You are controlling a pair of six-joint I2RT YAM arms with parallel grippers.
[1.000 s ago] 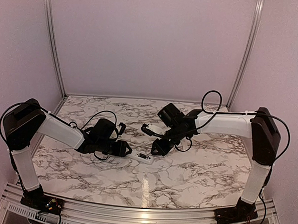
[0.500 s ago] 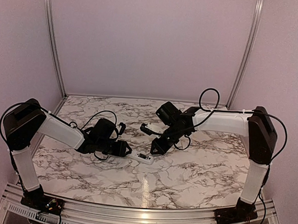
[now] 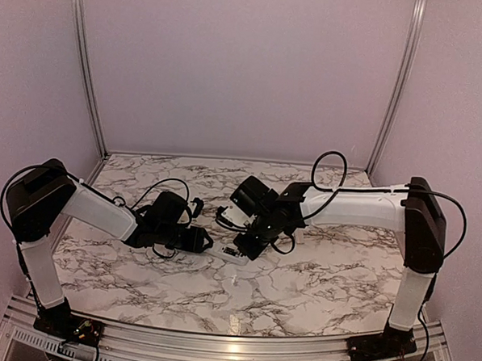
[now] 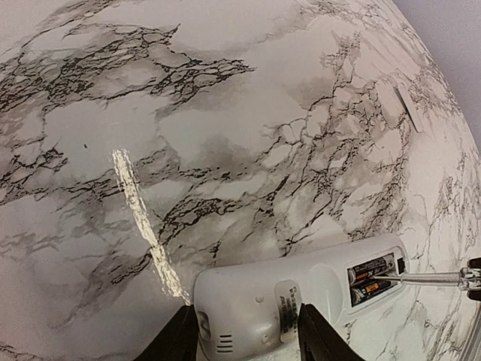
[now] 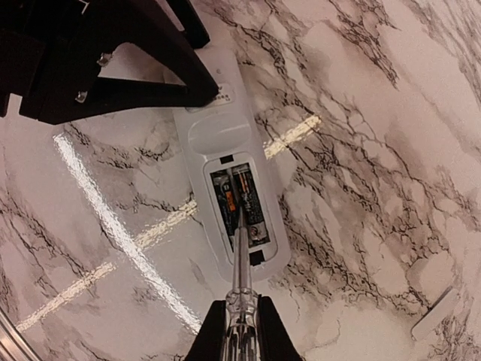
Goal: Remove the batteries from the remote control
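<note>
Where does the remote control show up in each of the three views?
Top external: the remote control lies mid-table, at the left gripper tip.
Left wrist: bottom edge, right of centre.
Right wrist: upper centre, a thin metal tool poking into it.
Shared landmark: the left gripper clamped on its end.

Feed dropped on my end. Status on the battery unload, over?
Left gripper clamped on remote control. Right gripper holds thin stick, tip at batteries in open bay. Both seated. Cover piece lies apart, not in the way.
</note>
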